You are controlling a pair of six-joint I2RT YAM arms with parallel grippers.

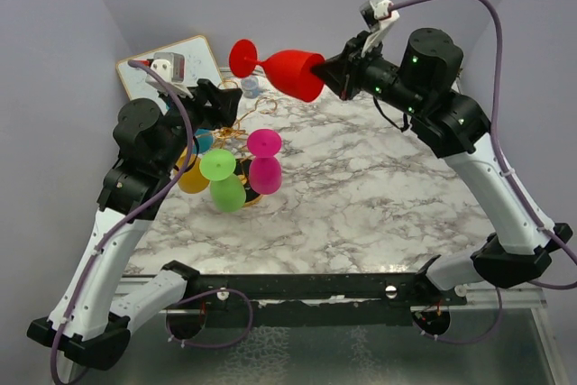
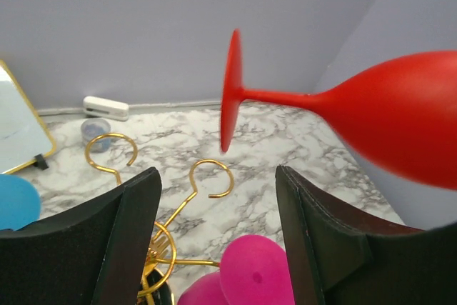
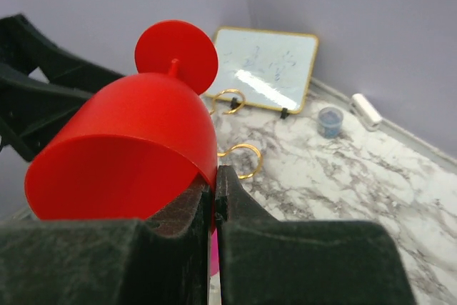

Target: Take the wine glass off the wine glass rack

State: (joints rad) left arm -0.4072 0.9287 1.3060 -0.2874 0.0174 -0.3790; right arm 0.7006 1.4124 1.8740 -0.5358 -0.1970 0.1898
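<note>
My right gripper (image 1: 326, 69) is shut on the rim of a red wine glass (image 1: 287, 69) and holds it sideways in the air, foot to the left, above the back of the table. In the right wrist view one finger is inside the bowl (image 3: 136, 155) and one outside. The gold wire rack (image 1: 236, 137) stands at the left with pink (image 1: 264, 161), green (image 1: 223, 179), orange and blue glasses hanging on it. My left gripper (image 1: 219, 104) is open and empty over the rack; its view shows gold hooks (image 2: 207, 180), a pink glass (image 2: 253, 273) and the red glass (image 2: 371, 108) beyond.
A small whiteboard (image 1: 164, 62) leans on the back wall at the left. A small blue cup (image 1: 250, 87) and a white eraser (image 2: 106, 108) lie near the back wall. The marble table (image 1: 361, 196) spreads to the right of the rack.
</note>
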